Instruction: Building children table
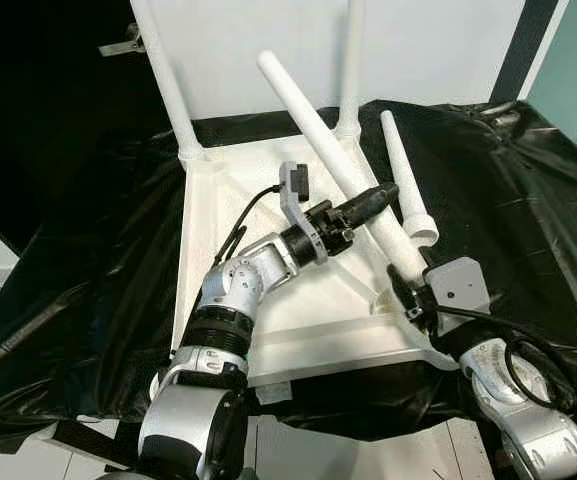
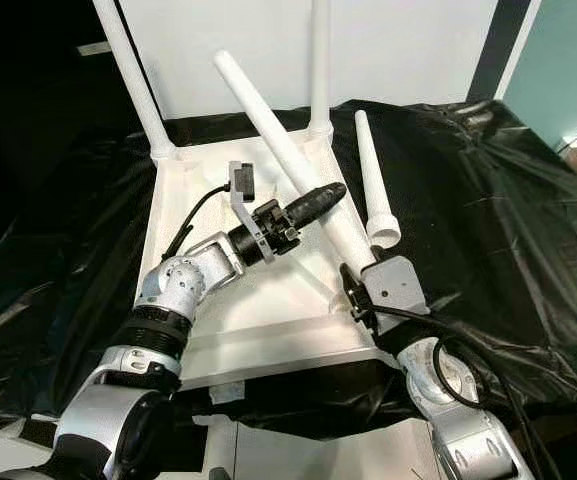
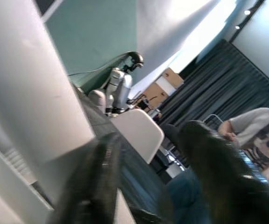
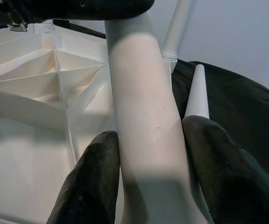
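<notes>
1. White plastic makes up the upturned tabletop [image 1: 268,320], lying underside-up on a black sheet [image 1: 98,280] that covers the work surface. Two legs already stand in its far corners: one at the far left [image 1: 168,90], one at the far right [image 1: 351,70].
2. The head views show a third leg [image 1: 338,165] leaning, its foot at the tabletop's near right corner and its long axis running up and away toward the robot's left. A fourth leg [image 1: 405,180] lies loose on the sheet just beside the tabletop's right edge, wide end toward the robot, tapered tip pointing away.
3. The right wrist view shows what the head views hide: the right gripper [image 4: 150,179] has its two fingers pressed on either side of the leaning leg near its base, pinching it.
4. The left gripper [image 1: 368,203] reaches across the tabletop to that leg's middle. In the left wrist view its fingers [image 3: 92,186] are spread, the leg against one of them.
5. That wrist view also takes in the room beyond: another robot [image 3: 120,86], a white chair [image 3: 136,133], dark curtains and a seated person's arm [image 3: 248,123].
6. The tabletop's near edge sits close to the sheet's front edge; open sheet lies to both sides.
</notes>
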{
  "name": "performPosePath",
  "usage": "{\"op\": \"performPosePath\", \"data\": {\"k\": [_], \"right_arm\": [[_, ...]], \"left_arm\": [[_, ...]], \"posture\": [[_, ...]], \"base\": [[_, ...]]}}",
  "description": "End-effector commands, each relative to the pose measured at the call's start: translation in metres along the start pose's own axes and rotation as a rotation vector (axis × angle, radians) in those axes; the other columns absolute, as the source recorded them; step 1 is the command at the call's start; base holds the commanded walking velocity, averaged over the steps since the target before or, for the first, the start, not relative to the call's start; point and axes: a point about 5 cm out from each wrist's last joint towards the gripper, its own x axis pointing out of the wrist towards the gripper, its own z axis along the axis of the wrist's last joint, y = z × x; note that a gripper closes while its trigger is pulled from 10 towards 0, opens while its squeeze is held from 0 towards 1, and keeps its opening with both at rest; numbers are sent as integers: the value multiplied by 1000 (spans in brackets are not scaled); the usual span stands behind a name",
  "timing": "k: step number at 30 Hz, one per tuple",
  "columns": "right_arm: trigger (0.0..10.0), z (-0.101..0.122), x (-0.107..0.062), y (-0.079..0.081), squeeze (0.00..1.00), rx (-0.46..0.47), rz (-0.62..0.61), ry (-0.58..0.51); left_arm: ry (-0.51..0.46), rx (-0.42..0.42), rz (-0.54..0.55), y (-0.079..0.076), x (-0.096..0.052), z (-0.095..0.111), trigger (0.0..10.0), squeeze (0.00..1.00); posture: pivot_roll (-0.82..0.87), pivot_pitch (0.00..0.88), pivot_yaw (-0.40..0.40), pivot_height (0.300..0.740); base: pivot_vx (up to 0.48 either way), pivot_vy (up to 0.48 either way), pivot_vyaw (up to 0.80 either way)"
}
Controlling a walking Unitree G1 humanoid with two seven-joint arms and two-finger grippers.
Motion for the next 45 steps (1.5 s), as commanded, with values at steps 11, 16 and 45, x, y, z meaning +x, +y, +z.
{"op": "performPosePath", "data": {"k": [11, 16, 45], "right_arm": [[10000, -2, -2, -2, 0, 5, -13, -22], [10000, -4, -3, -4, 0, -4, -31, -15], [10000, 4, -3, 10, 0, -178, 64, -87]], "left_arm": [[-284, 72, 131, 9, -22, 67, 10000, 1000], [-327, 71, 128, 9, -27, 78, 10000, 776], [-75, 105, 219, 21, -11, 40, 10000, 333]], "posture": [[-219, 10, 73, 740], [-219, 10, 75, 740], [-218, 16, 77, 740]], "base": [[0, 0, 0], [0, 0, 0], [0, 0, 0]]}}
